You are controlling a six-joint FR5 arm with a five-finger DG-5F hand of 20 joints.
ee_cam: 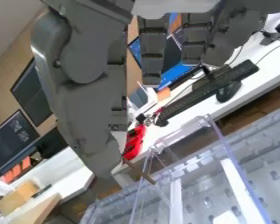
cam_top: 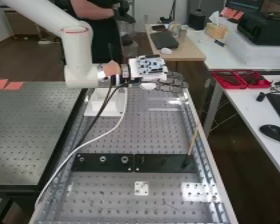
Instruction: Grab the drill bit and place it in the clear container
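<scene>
Two risks: snag, then slip.
Clear container (ee_cam: 219, 138), lwr R of wrist view: rim may catch fingers if hand drops too low. Hand (cam_top: 170, 83), upper ctr of high view, seems to hold no drill bit yet; uneven squeeze cd roll it out once gripped.

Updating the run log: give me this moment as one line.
hand: empty, nearly closed | position: above bench | clear container: close by | status: bit not yet grasped

The white arm (cam_top: 77, 50) bends downward — the dark hand (cam_top: 170, 83) (roughly level) juts sideways.
</scene>
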